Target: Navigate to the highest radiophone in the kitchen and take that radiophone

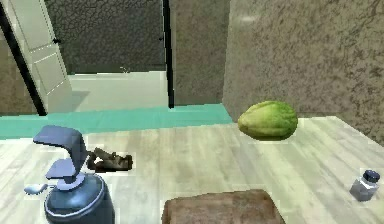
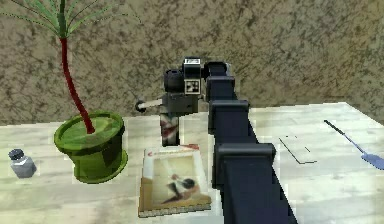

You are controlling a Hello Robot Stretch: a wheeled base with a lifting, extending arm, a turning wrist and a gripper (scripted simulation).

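Cannot read any words on the book (image 2: 175, 182) lying flat on the wooden table (image 2: 330, 185); can only make out a small picture on its pale cover. Cannot read the black marks on the two white squares (image 2: 190, 72) either.

At the far end of the dark arm (image 2: 245, 160), just left of those squares: the gripper (image 2: 158, 104). Cannot tell whether spread or pressed together. Cannot tell whether anything is held, with a small upright thing (image 2: 170, 128) standing on the table right at the gripper's end. Cannot tell if touching it or just above it.

About that small upright thing: dark red with pale patches, too small to name for sure. Stands between the book and the wall (image 2: 300, 40), just right of the green pot (image 2: 92, 150) with its tall red-stemmed plant (image 2: 68, 60). Points its long side straight up and down. Cannot tell which way its front faces.

Also in the arm side view: a small shaker (image 2: 17, 162) left of the pot, a flat pale square (image 2: 298, 148) right of the arm, and a thin tool with a blue end (image 2: 352, 142) near the right edge.

In the forward view, on a wooden top (image 1: 200, 150): a green melon-like fruit (image 1: 268, 121), a dark blue spray bottle (image 1: 70, 185), a small brown thing (image 1: 110, 158) beside it, a brown block (image 1: 225, 207) at the bottom edge, and a shaker with a dark cap (image 1: 366, 184) at the right. Beyond, a white door (image 1: 40, 55).
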